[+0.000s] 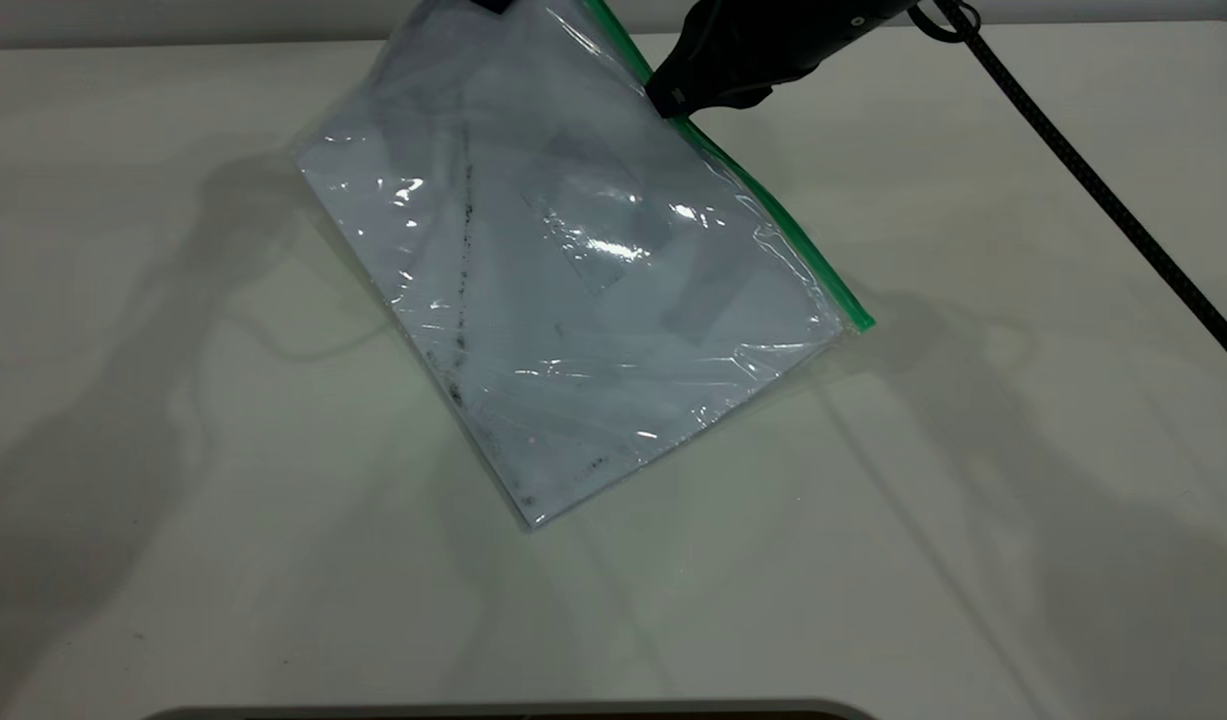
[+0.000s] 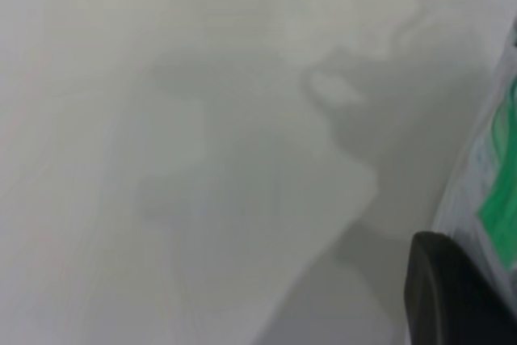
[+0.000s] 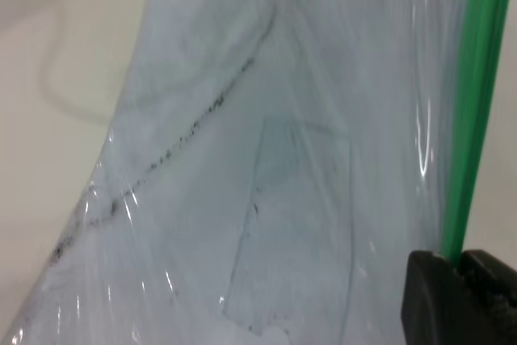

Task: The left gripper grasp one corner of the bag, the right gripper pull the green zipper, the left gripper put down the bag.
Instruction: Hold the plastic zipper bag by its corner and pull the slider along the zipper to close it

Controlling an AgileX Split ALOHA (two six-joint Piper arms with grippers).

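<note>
Bulky black right gripper, jaws closed on thin green zipper; slim left gripper holds clear plastic bag aloft, jaw state unclear. Pull straight along strip, keeping bag taut.

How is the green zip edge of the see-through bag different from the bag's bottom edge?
The thin bright green zipper is coloured and runs up off the table to the bulky black right gripper at it; the bottom edge of the large clear plastic bag is colourless and rests on the white table. The bottom edge is speckled with dark marks; the zipper looks clean. Both are straight.
</note>
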